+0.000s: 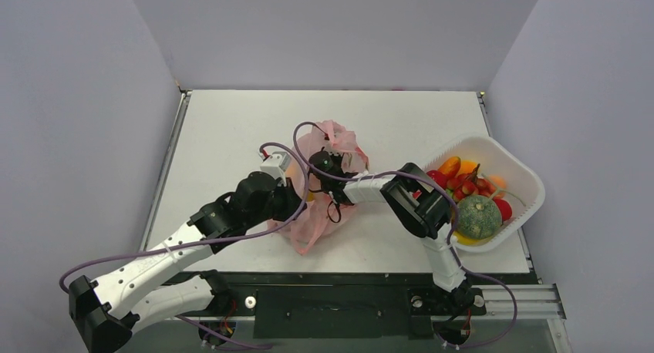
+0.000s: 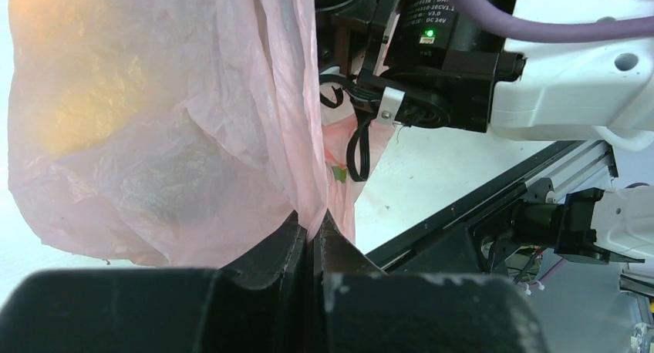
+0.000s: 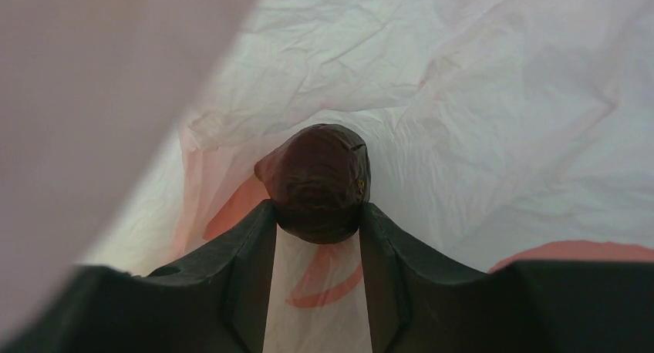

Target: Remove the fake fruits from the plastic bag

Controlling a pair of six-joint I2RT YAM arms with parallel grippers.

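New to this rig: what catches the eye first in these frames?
The pink plastic bag in the middle of the top view, worked from both sides: the left gripper is shut on its film, while the right gripper is inside it, clamped on a dark fake fruit. At the right of that view, a white basket is heaped with colourful fruits, including a green melon.

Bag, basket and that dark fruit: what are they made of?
Bag: thin soft plastic film, pink, see-through, crinkled. Basket: hard white plastic with a smooth moulded rim. Fruit between the right fingers: probably plastic, dark, wrinkly, slightly shiny; hard to be sure.
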